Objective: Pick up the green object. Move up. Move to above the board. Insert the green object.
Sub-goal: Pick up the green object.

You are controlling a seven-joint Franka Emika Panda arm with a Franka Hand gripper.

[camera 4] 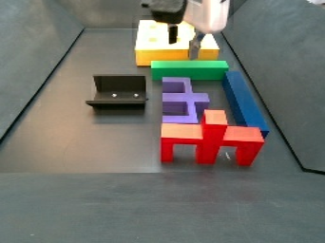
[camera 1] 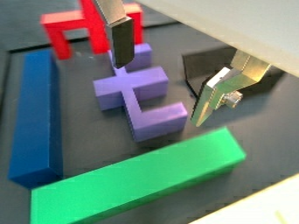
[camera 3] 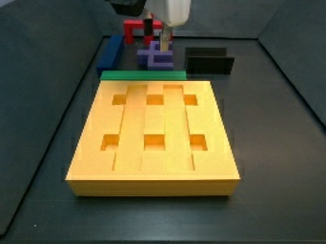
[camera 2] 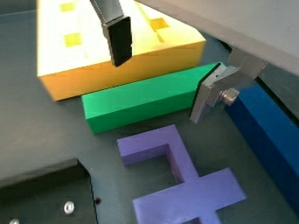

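— So, where does the long plain green rectangular bar [camera 2: 146,98] lie?

— Flat on the dark desk [camera 3: 274,105], right against one short end of the large flat orange-yellow board with six square holes [camera 3: 152,133]. In a side view [camera 4: 188,66] it runs crosswise between that board [camera 4: 159,43] and the purple E-shaped block [camera 4: 181,99]. Nothing grips it.

— And the claw?

— The claw [camera 2: 163,74] hangs above the green bar, released: its two flat silver fingers with dark pads [camera 2: 117,39] stand well apart and nothing sits between them. In a wrist view the claw [camera 1: 170,74] is over the purple block [camera 1: 138,96], with the green bar [camera 1: 140,185] lying just in front of that block. In both side views the claw [camera 3: 159,38] [camera 4: 178,38] is seen near the board's end where the bar lies.

— What else is around?

— A long blue bar [camera 1: 35,114] lies lengthwise beside the purple block, one end close to the green bar; a side view shows it [camera 4: 244,100] at a right angle to the green one. A red arch-like block [camera 4: 211,140] stands past the purple block, away from the board. A dark L-shaped fixture on a base plate [camera 4: 117,93] sits apart on the other side of the purple block from the blue bar.
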